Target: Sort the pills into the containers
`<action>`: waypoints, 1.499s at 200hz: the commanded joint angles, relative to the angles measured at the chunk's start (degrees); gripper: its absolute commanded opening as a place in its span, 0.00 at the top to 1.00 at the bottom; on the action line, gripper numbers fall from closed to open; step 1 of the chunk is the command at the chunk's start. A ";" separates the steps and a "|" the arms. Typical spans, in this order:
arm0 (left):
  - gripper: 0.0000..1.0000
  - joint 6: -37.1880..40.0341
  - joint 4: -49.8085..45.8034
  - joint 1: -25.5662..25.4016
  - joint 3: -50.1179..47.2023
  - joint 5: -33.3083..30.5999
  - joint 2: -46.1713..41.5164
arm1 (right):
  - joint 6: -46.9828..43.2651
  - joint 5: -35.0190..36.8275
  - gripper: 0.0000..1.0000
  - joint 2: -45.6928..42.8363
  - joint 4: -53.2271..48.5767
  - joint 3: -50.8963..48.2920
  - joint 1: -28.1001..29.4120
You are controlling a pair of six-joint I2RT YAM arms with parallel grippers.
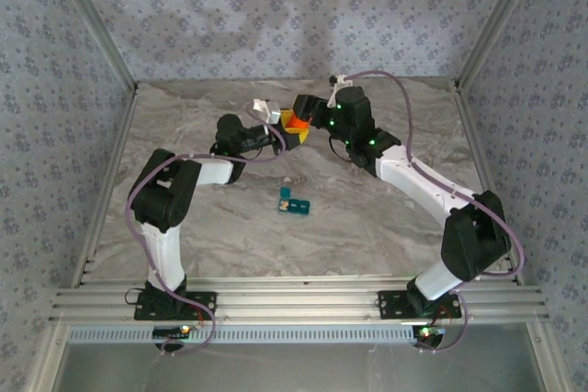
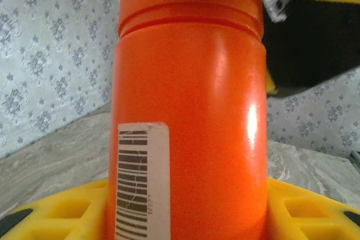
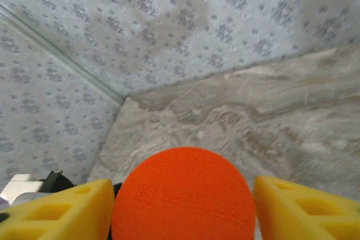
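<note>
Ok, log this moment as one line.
left end effector: gripping orange pill bottle | right end effector: fingers flank bottle cap, grip unclear | teal pill organizer: on table, untouched

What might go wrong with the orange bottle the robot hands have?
The left gripper holds the orange bottle while the right gripper sits around its top; a slip might drop it. It is well away from the teal containers, so anything spilling out might scatter over the table.

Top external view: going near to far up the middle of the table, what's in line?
Aluminium rail → teal containers → orange bottle → patterned back wall.
</note>
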 commanded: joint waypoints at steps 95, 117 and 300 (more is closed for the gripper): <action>1.00 -0.47 4.73 -0.56 1.47 0.34 -0.84 | -18.32 -26.98 0.16 -3.28 -7.98 3.22 -11.35; 1.00 -0.49 4.74 -0.52 1.44 0.37 -0.84 | -19.09 -28.66 0.18 -1.91 -7.87 4.30 -11.31; 1.00 -0.87 5.09 -0.57 1.73 0.11 -0.47 | -3.41 -8.30 0.68 1.01 -7.20 1.66 -1.51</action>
